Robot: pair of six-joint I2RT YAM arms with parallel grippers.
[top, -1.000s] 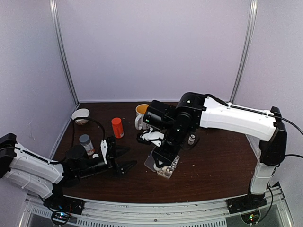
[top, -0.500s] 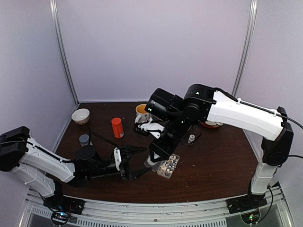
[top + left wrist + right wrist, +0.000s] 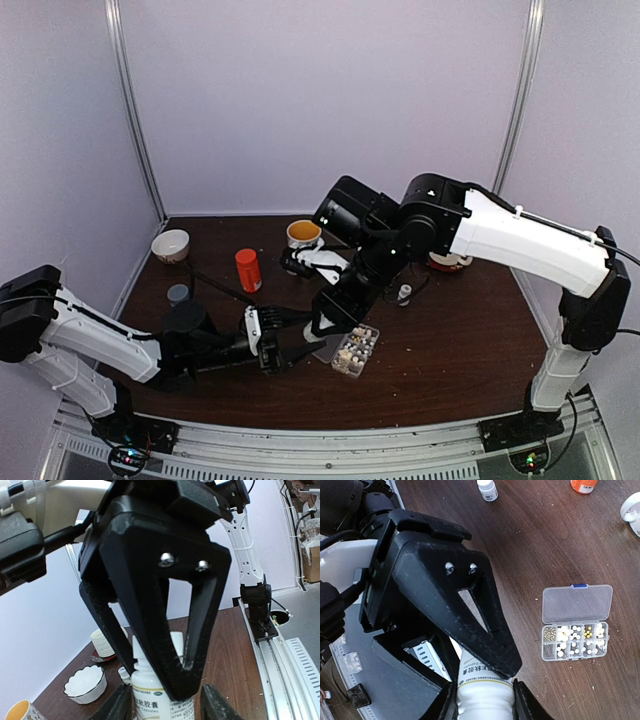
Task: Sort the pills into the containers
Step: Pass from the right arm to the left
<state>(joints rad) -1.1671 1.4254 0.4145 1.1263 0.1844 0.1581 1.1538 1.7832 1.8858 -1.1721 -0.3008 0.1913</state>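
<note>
Organizer point(image 3: 577, 605) 1, white bottles point(image 3: 485, 697) 2

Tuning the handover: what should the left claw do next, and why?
Probably close the left claw on the white bottle: its fingers straddle it without a clear grip, the right claw holds it, and the organizer box lies open.

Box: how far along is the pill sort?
Done: the box is open, and several compartments hold white or tan pills. In hand: the right pincer is shut on a white bottle; the left pincer flanks it, grip unclear. Left: nothing is pouring yet, and the orange bottle stands apart, untouched.
</note>
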